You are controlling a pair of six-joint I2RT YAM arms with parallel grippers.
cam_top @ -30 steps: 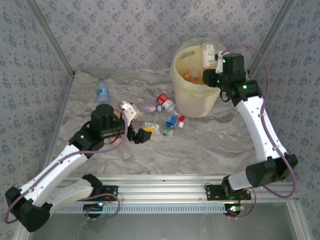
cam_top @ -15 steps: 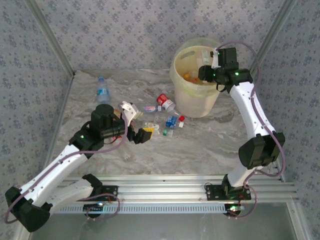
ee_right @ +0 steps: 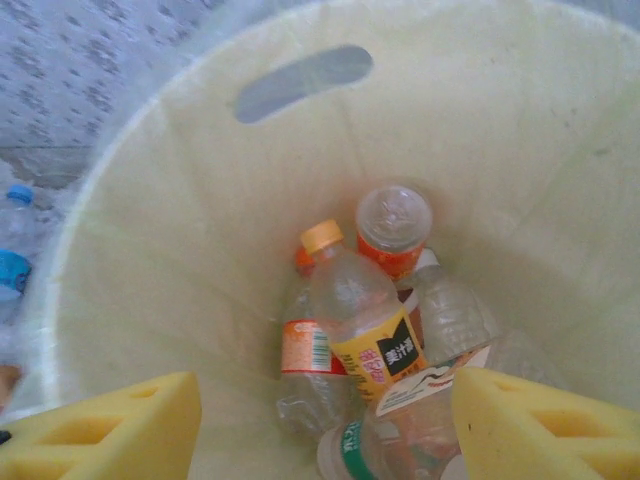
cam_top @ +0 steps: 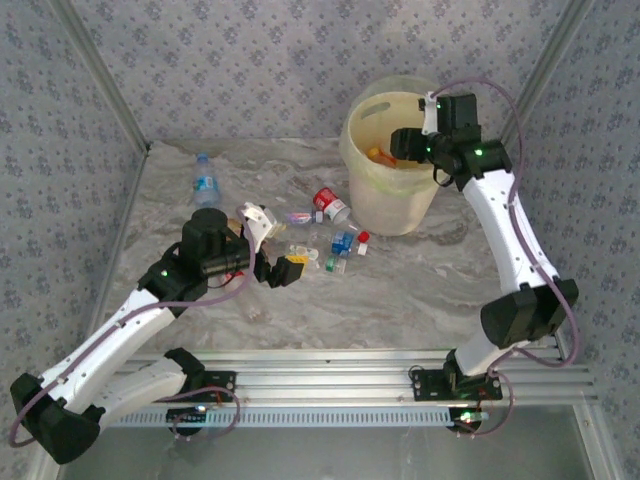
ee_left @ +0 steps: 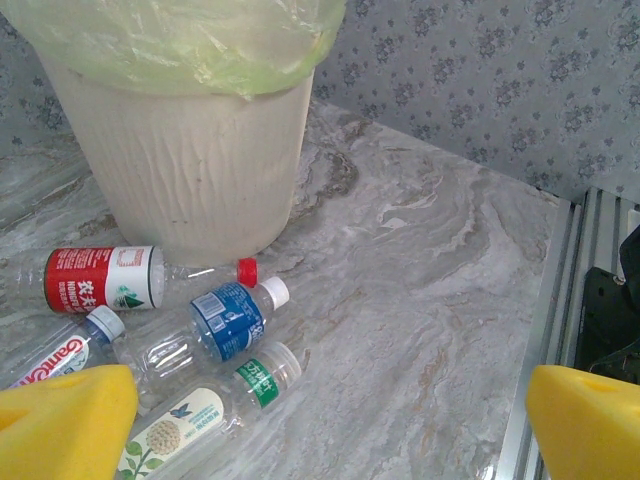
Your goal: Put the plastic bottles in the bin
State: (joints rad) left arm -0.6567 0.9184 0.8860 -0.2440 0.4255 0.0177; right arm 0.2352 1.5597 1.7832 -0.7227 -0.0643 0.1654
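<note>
The pale-yellow bin [cam_top: 375, 200] with its bag liner stands at the back right; its ribbed wall [ee_left: 190, 150] fills the upper left of the left wrist view. My right gripper [cam_top: 402, 143] hangs open over the bin's mouth, its yellow pads [ee_right: 100, 430] wide apart with nothing between them. Below it, several plastic bottles [ee_right: 365, 320] lie in the bin [ee_right: 180, 240], orange and yellow labels showing. My left gripper [cam_top: 284, 271] is open well above the table, left of loose bottles: red-label [ee_left: 100, 280], blue-label [ee_left: 225, 320], green-band [ee_left: 215, 400].
A blue-label bottle [cam_top: 205, 181] lies alone at the back left. More bottles [cam_top: 340, 245] are scattered between the left gripper and the bin, one red-label [cam_top: 328, 203] beside the bin's wall. Patterned walls close the back and sides; an aluminium rail [cam_top: 330, 375] runs along the near edge.
The right gripper held a white-label bottle above the bin's rim; that bottle is gone from it now and the gripper has shifted slightly sideways over the bin's mouth. The left arm has not moved.
</note>
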